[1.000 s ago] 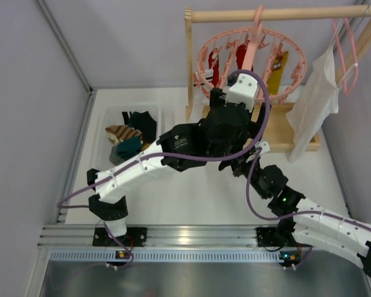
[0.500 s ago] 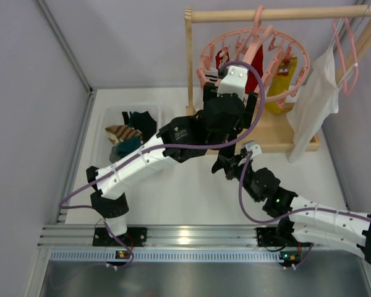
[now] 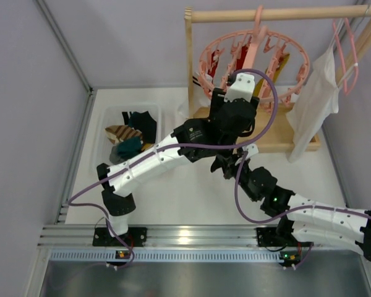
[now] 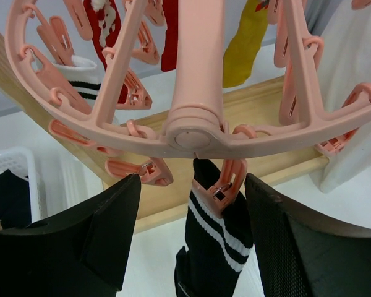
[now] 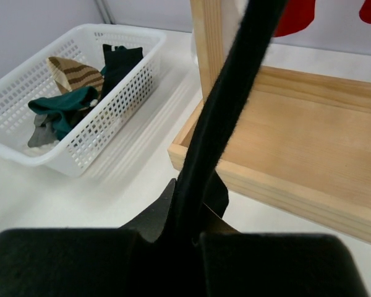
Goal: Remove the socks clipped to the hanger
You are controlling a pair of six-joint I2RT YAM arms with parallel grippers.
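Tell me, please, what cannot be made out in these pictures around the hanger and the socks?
- Left wrist view: the black sock has its lower end cut off by the bottom edge; the hanger loses its hook at the top edge.
- Right wrist view: that sock's clip lies beyond the top edge.
- Top view: the left arm hides the same clip.

**Left arm**: white and black links. Runs from its base at lower left of the overhead frame diagonally to upper centre, wrist raised.

**Left gripper**: jaws apart, one dark finger at lower left of its wrist view, the other at lower right.

**Right arm**: extends from lower right toward frame centre, lying low.

**Right gripper**: jaws closed on a black sock.
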